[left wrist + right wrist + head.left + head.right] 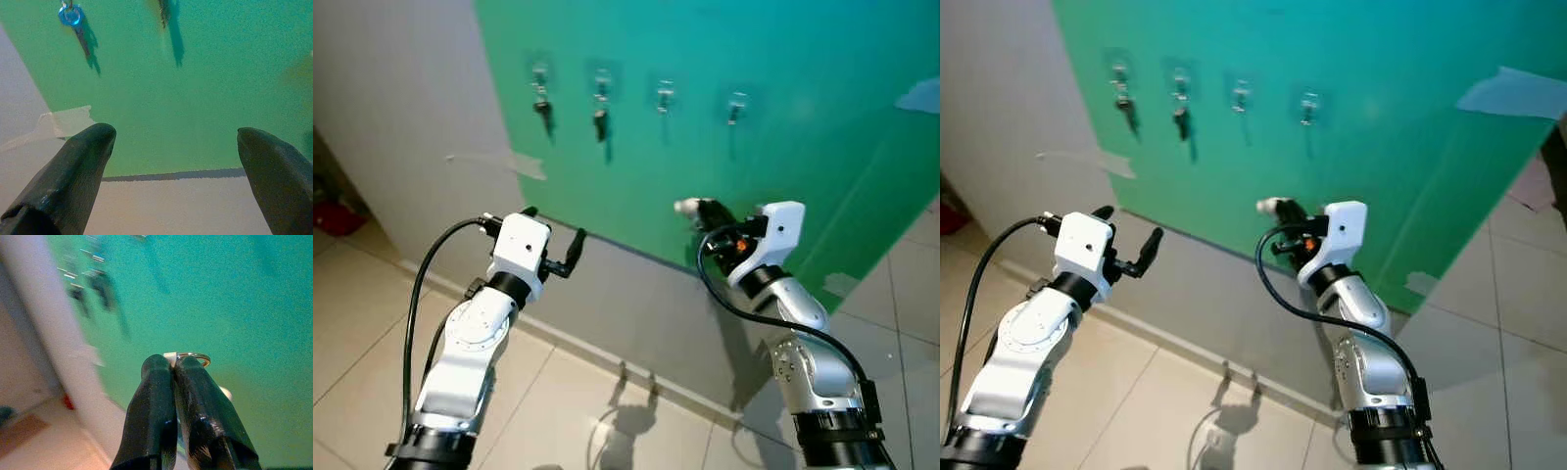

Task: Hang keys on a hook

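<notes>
A green wall panel (pixel 783 147) carries a row of small hooks. The two leftmost hooks each hold a dark key (pixel 543 108) (pixel 601 119). The third hook (pixel 665 96) and the fourth hook (pixel 736 106) are bare. My right gripper (pixel 697 209) is raised below the third and fourth hooks, short of the wall. Its fingers (pixel 161 396) are shut on a key ring (pixel 195 356) with a white tag (pixel 169 356). My left gripper (pixel 558 233) is held up lower left, open and holding nothing (pixel 173 132). A blue-headed hung key (pixel 71 14) shows beyond it.
Below the green panel runs a grey wall strip (pixel 636 304) with a baseboard, then beige floor tiles (pixel 568 411). A patch of tape (pixel 529 164) sits at the panel's left edge. Something red (pixel 337 217) lies on the floor at the far left.
</notes>
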